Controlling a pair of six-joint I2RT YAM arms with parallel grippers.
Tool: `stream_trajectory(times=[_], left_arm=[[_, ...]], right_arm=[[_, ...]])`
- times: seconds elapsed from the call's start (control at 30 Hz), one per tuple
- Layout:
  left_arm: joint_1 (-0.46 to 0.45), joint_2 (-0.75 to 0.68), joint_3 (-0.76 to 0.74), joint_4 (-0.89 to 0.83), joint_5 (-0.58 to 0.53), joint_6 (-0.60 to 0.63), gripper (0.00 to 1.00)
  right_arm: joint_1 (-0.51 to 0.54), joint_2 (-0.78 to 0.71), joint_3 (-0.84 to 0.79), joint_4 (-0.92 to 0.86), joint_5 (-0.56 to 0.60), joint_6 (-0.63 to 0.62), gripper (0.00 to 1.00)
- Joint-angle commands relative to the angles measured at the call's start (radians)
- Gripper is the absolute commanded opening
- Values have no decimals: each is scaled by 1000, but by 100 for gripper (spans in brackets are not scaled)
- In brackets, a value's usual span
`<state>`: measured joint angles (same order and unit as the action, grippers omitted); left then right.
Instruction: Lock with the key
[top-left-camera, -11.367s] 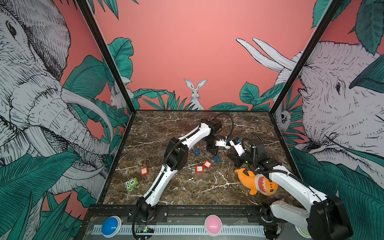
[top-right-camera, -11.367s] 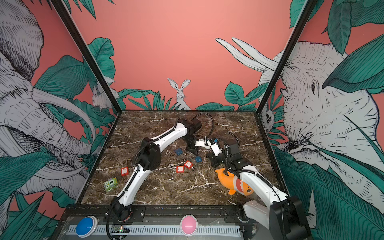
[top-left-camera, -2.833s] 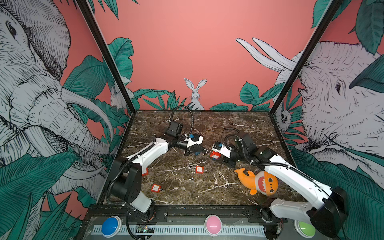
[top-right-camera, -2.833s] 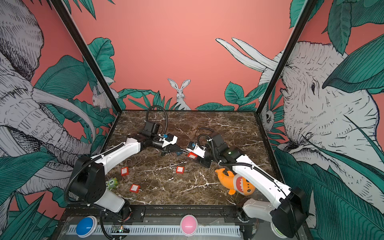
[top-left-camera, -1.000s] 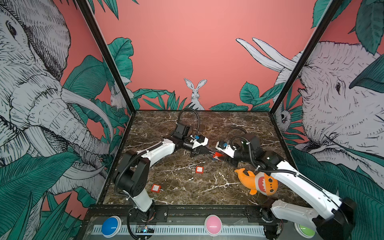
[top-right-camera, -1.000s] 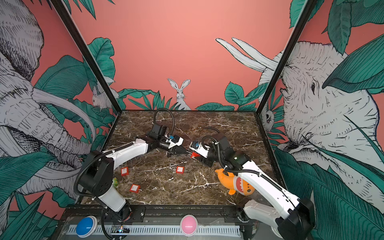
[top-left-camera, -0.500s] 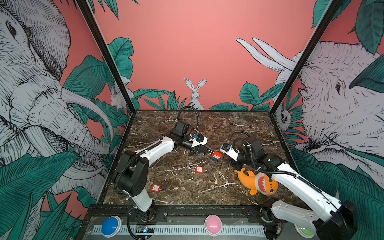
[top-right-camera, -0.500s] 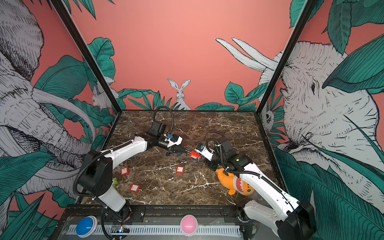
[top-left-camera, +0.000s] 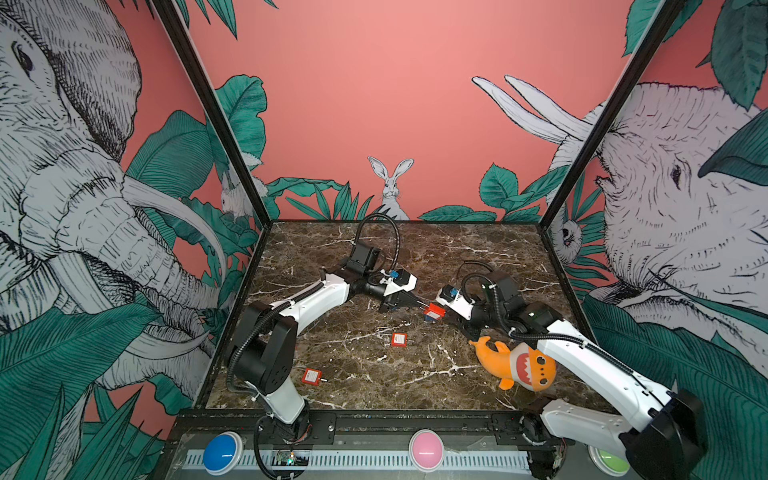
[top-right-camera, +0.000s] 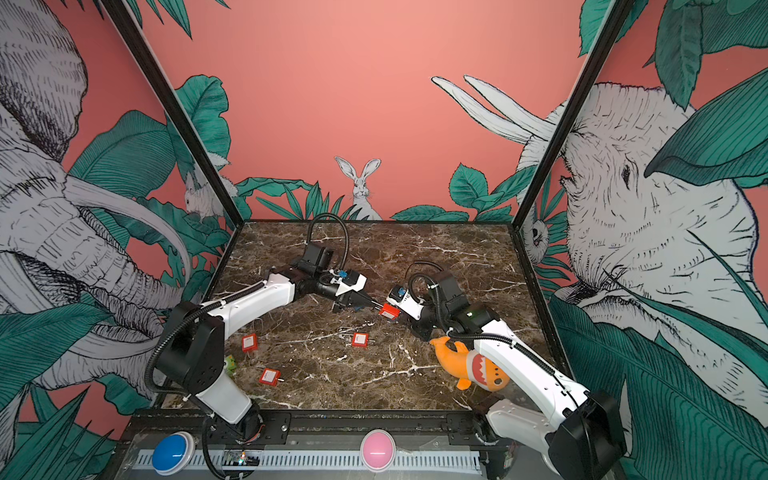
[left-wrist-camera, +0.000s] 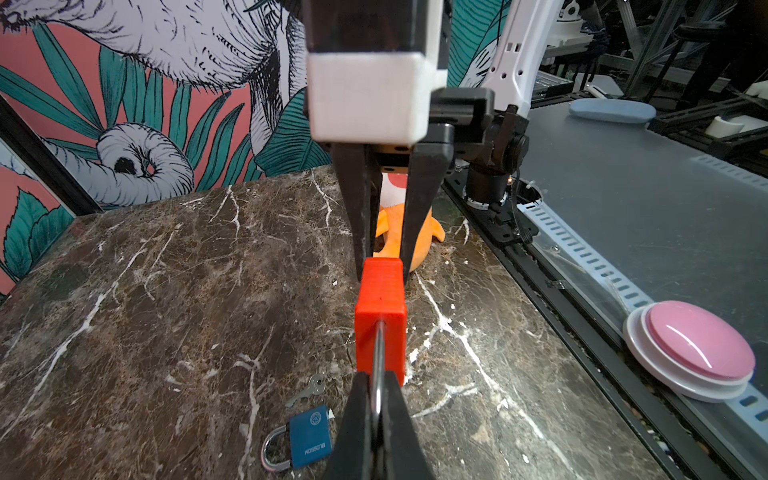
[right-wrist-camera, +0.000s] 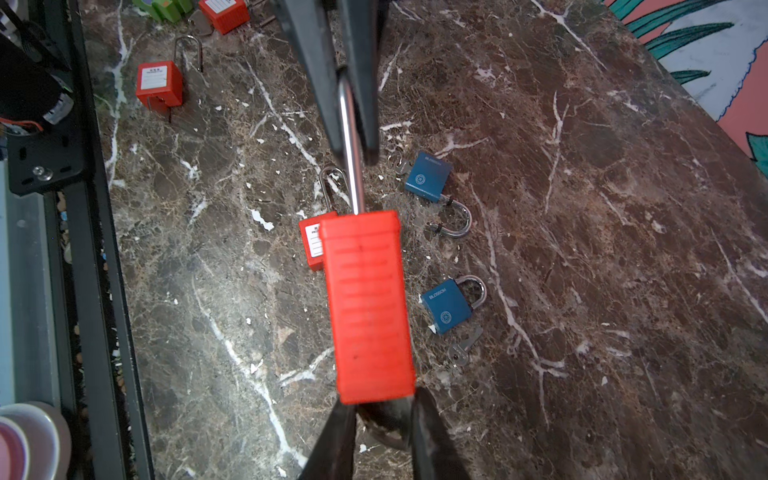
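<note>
A red padlock (top-left-camera: 433, 311) (top-right-camera: 389, 311) hangs above the marble between my two arms in both top views. My left gripper (left-wrist-camera: 376, 399) (top-left-camera: 422, 305) is shut on its steel shackle (right-wrist-camera: 351, 166). At the opposite end of the red body (right-wrist-camera: 368, 307), my right gripper (right-wrist-camera: 384, 415) (top-left-camera: 446, 318) has its two fingers pressed against a dark key head (right-wrist-camera: 388, 426) that sticks out of the lock's underside. The key's blade is hidden inside the lock.
Other red padlocks (top-left-camera: 399, 339) (top-left-camera: 311, 376) (top-right-camera: 249, 343) lie on the marble. Two blue padlocks (right-wrist-camera: 428, 176) (right-wrist-camera: 446, 305) and a loose key (right-wrist-camera: 461, 349) lie below the held lock. An orange shark plush (top-left-camera: 515, 363) rests under my right arm. A green cube (top-right-camera: 230, 363) sits front left.
My right gripper's jaws have drawn in around the key head at the bottom of the red padlock. My left gripper has kept its hold on the shackle, and the lock has barely moved.
</note>
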<state>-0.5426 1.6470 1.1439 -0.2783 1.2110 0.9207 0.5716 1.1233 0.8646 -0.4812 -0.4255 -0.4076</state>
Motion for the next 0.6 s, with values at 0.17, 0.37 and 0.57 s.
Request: stream_trajectory(times=[0.17,0.37,0.57], left_arm=[[-5,-67,-25,50,15,-20,0],[-4,-69,-29,64,10,-35,0],[-5,-67,-25,66,9,-36,0]], right_arm=[[-2,-18,18,37,-27,-23,15],[-2,-68,-14,85,6,-39,12],[-2,-44,-1,73,-2,-31,24]])
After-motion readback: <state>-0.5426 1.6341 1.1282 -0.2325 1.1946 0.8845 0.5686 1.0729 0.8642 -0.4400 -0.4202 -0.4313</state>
